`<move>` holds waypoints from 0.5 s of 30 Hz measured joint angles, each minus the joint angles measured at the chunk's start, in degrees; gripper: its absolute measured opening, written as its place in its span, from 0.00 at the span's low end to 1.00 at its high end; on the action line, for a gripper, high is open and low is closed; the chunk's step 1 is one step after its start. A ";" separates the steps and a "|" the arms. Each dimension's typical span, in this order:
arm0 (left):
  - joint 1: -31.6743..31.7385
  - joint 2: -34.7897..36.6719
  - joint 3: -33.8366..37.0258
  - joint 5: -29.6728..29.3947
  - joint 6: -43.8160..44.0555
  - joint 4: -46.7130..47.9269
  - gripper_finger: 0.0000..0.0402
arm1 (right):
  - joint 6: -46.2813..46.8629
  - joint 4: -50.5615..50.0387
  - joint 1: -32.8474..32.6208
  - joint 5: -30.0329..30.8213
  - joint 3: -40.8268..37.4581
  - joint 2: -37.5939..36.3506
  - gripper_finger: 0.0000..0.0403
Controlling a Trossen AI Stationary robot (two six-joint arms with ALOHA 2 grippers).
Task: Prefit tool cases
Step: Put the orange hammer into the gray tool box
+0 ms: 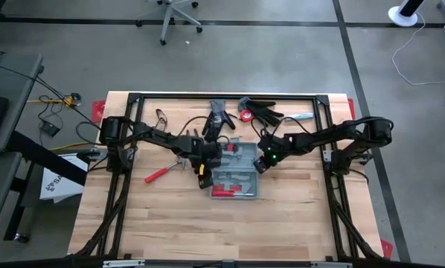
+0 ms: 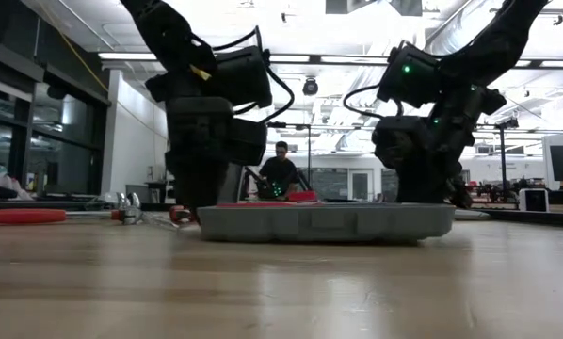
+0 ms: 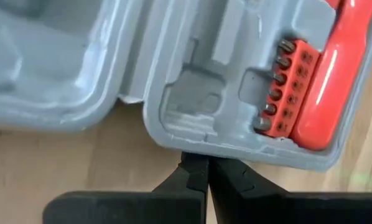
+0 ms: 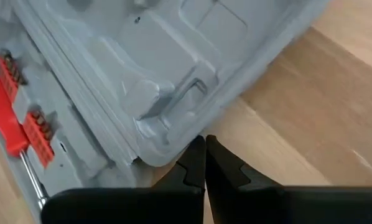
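Tool case (image 1: pixel 236 173) lying open and flat near the middle of the table (image 1: pixel 178 223), grey moulded interior up, red-handled tools seated in the half nearer the table's front edge. Left gripper (image 3: pixel 206 174) pinched fully shut at the case's rim, empty; right gripper (image 4: pixel 204 157) likewise shut and empty at a rounded corner of the lid half. Likely light, rigid plastic, smooth and prone to sliding on the wood if pushed; hinged, so liable to fold when lifted by one half alone. Best taken at the rim or nudged edge-on, steadied from both sides. Seen from above and from table height: a loose red-handled tool (image 1: pixel 161 175) on the wood left of the case; only from above, black gloves (image 1: pixel 266 113) behind it. Seen only from the wrists: a red bit holder (image 3: pixel 290 87) with its row of bits beside a red handle. Seen only from table height: the case's shallow wall sitting flush on the wood, and a person (image 2: pixel 280 171) far off in the room
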State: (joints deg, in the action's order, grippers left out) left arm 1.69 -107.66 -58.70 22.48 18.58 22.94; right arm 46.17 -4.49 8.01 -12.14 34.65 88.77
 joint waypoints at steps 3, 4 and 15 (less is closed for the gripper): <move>1.50 1.33 0.04 -0.83 -4.76 3.27 0.00 | 3.45 0.11 -0.72 0.99 0.06 -0.02 0.00; 2.26 2.19 0.12 -1.81 -6.36 5.60 0.00 | 4.60 0.43 -1.11 1.15 0.09 -0.04 0.00; 9.03 15.68 0.86 -10.45 -22.99 16.81 0.00 | 10.38 1.26 -2.09 5.87 0.13 -2.40 0.00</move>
State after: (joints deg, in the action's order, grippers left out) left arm 10.73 -91.98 -57.83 12.03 -4.41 39.75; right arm 56.54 -3.23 5.92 -6.27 34.79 86.37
